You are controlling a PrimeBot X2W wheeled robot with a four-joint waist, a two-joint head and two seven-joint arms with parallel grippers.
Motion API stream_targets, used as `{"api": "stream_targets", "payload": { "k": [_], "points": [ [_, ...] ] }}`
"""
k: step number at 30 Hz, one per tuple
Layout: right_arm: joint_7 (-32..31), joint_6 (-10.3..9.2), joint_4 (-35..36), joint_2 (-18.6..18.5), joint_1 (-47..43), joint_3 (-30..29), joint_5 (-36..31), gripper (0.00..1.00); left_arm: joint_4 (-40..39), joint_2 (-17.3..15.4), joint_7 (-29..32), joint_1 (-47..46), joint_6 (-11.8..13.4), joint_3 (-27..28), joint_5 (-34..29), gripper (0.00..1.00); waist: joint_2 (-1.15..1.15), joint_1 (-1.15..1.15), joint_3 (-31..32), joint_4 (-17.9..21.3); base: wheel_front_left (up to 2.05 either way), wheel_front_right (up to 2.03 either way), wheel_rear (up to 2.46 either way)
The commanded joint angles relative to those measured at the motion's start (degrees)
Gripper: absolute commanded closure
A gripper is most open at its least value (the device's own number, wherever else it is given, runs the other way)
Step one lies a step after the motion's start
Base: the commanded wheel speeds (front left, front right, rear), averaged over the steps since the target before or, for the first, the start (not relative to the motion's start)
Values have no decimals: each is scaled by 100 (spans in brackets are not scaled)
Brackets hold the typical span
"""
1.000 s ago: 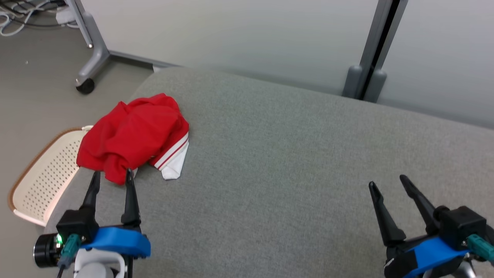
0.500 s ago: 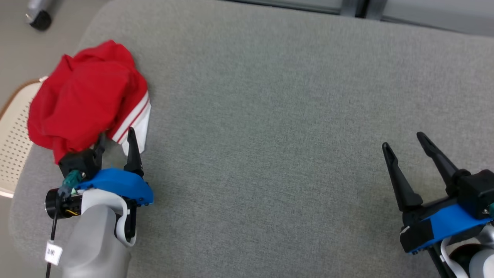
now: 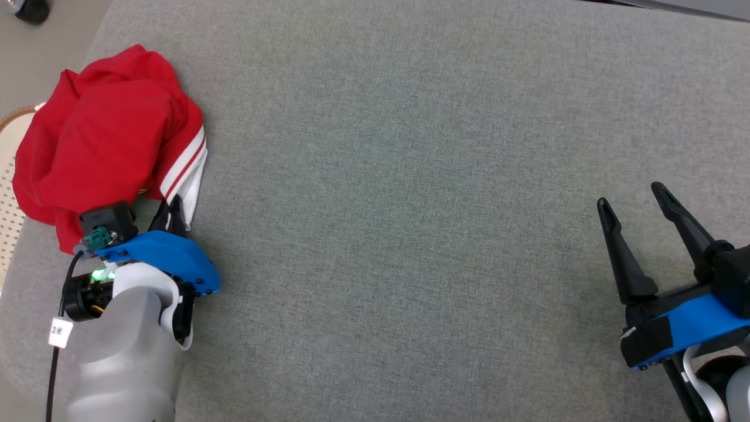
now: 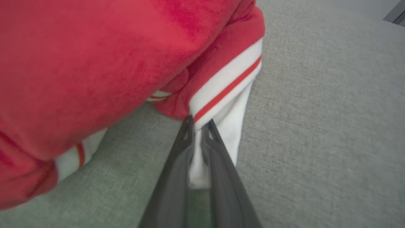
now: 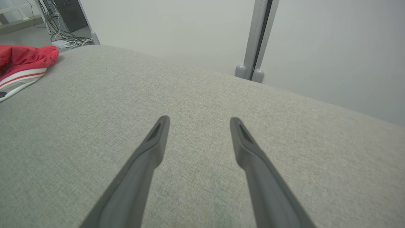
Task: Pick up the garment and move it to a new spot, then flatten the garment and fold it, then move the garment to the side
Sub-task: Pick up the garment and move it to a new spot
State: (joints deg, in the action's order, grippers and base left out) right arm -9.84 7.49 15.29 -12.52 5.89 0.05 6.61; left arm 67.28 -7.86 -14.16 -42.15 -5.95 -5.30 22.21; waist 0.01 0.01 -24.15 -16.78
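Red cloth with a white, red-striped hem made up the garment (image 3: 99,135), which lay bunched just ahead and to the left of our left pincer (image 4: 198,122) on the grey fabric worktop (image 3: 410,176). That pincer's fingers were pressed together on the hem (image 4: 227,82), the white band running down between them, so we judged the pick-up to be under way. To do it well, we thought the lift should start slowly and straight up, since a thin pinch on one edge might slip. It should then carry to the pincer's right, over the bare worktop, keeping the hanging bulk off the cream perforated basket (image 3: 7,176) beyond the garment. Our right pincer (image 3: 630,196) stood spread and held nothing, well apart from the cloth, free to take a second corner. Half a second earlier the left fingers had stood spread about the hem; now they pinched it. The head camera had tipped further down, so the shift of the whole picture was no move of the garment.
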Motion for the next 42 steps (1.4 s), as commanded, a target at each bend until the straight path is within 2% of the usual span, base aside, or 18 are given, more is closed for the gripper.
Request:
{"api": "stream_targets", "payload": {
  "k": [1,5,11,17,21,27,33,37,42],
  "points": [
    [47,-1,-9,3,96,-18,9,0,61,-57,-21,-9,-5,12,32,100,-1,-1,50,16,0,0,0],
    [169,-1,-92,68,91,-37,3,0,-261,-209,-108,21,41,186,57,100,-1,-1,289,59,0,0,0],
    [373,0,-295,259,-84,11,38,0,-1721,-531,-106,610,358,494,-257,100,-1,-1,869,200,0,0,0],
    [606,0,-598,466,-304,130,87,0,-3113,-681,-107,1553,618,684,-601,100,-1,-1,1618,459,0,0,0],
    [676,0,-685,556,-501,126,108,0,-4086,-651,-85,2132,762,590,-795,100,-1,-1,1980,588,0,0,0],
    [691,0,-660,679,-742,83,138,0,-5638,-610,483,2789,863,268,-981,100,-1,-1,2169,887,0,0,0],
    [710,0,-617,774,-758,75,154,0,-6464,-245,978,2967,625,-409,-973,100,-1,-1,1976,1451,0,0,0],
    [763,0,-650,820,-689,62,173,0,-6329,142,1089,2699,253,-1132,-905,100,-1,-1,1742,1909,0,0,0],
    [869,0,-745,868,-567,83,209,0,-5933,429,997,2303,-8,-2240,-825,100,-1,-1,1394,2516,0,0,0]
  ]
}}
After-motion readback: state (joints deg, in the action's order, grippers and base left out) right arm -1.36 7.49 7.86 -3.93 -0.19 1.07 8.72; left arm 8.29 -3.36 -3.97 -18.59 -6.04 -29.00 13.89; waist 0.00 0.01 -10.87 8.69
